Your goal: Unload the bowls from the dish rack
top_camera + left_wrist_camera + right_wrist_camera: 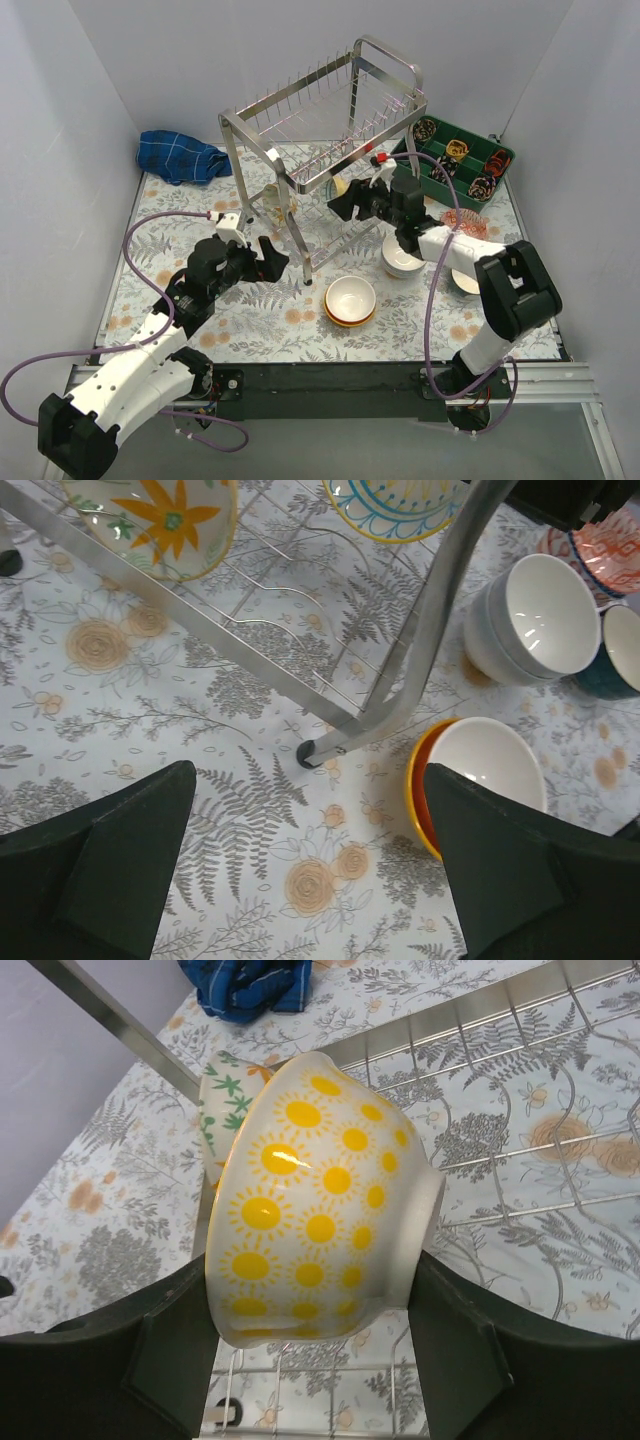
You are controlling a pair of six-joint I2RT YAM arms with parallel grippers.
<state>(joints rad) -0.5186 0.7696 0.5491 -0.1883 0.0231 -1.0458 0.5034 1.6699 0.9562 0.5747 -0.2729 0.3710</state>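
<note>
**Right pincer (312,1272) clamping sun-patterned bowl (320,1180) in dish rack (330,120)**

The right pincer is gripping the cream, yellow-sunned bowl. Its dark fingers are pressing on opposite sides of the wall as the bowl is held tilted in the air above the wires of the rack's lower tier. A leaf-and-flower bowl (225,1090) is resting just behind it.

The left pincer (270,255) is hovering with its fingers apart above the bench (250,325), near a rack leg, and is holding nothing.

The glazed ceramic is looking rigid, slick and breakable, with some weight for its size. A firm hold across the wall near the rim is likely serving best, with a slow lift clear of the wires.

Other bowls are sitting on the bench's fern-print cover (200,210), among them a white bowl (350,295) nested in an orange bowl (345,321). A green compartment tray (505,165) and a blue checked cloth (180,157) are lying toward the back, with pale walls (60,150) enclosing the bench.
</note>
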